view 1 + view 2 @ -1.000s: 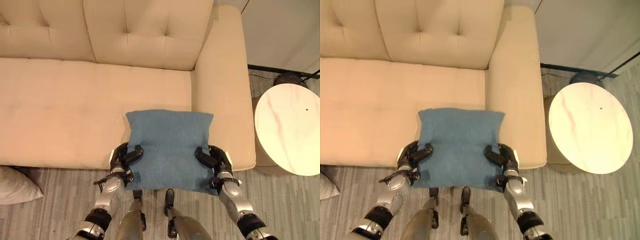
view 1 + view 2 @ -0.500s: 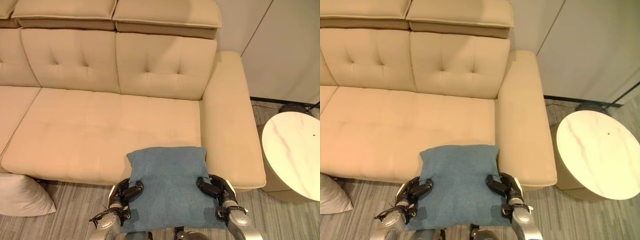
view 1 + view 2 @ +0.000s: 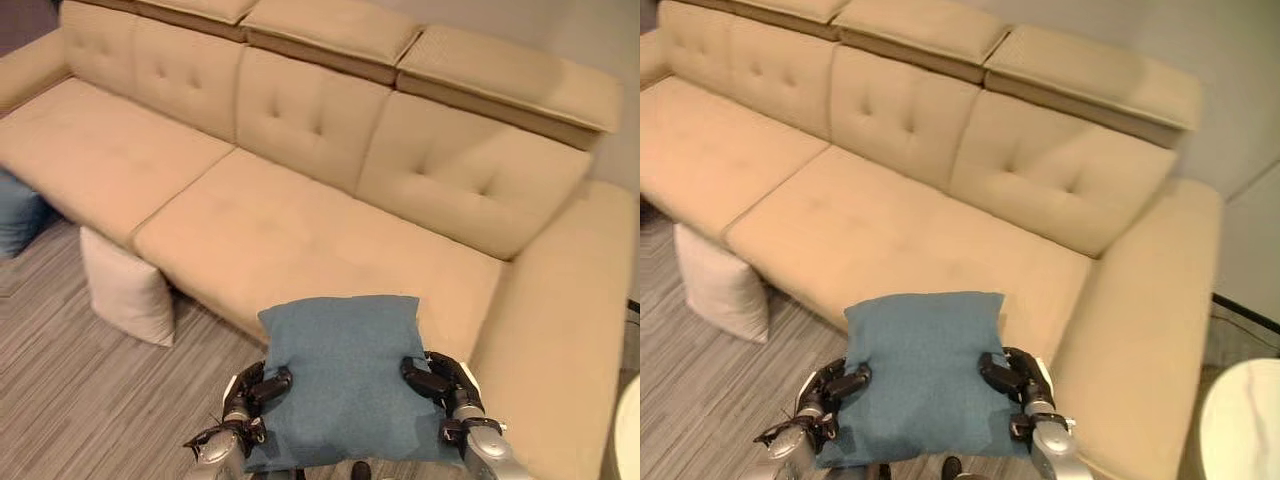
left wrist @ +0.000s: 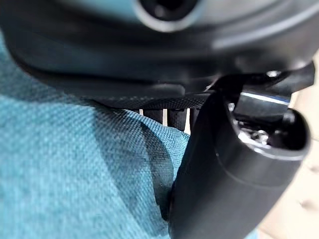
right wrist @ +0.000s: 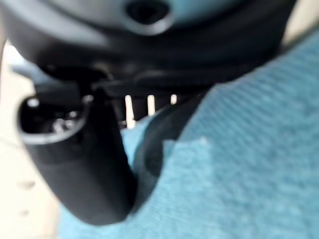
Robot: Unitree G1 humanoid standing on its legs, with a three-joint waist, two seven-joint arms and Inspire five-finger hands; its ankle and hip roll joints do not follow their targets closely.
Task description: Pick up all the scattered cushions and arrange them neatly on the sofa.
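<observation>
I hold a square blue cushion (image 3: 343,372) flat between both hands, in front of the beige sofa's (image 3: 300,215) right seat. My left hand (image 3: 250,392) is shut on its left edge, thumb pressed on top. My right hand (image 3: 441,381) is shut on its right edge the same way. In the wrist views the blue cushion fabric (image 4: 60,169) bunches under the left thumb (image 4: 234,169), and the cushion cloth (image 5: 239,164) sits under the right thumb (image 5: 84,164). A white cushion (image 3: 126,290) leans against the sofa front on the floor. Another blue cushion (image 3: 17,215) lies at the far left floor edge.
The sofa has four tufted backs with headrests and a wide right armrest (image 3: 570,330). Grey wood-pattern floor (image 3: 90,400) lies in front. A round pale side table (image 3: 1245,420) shows at the right edge.
The camera has swung left and up, bringing more sofa and the floor cushions into view. Both hands keep their hold on the blue cushion.
</observation>
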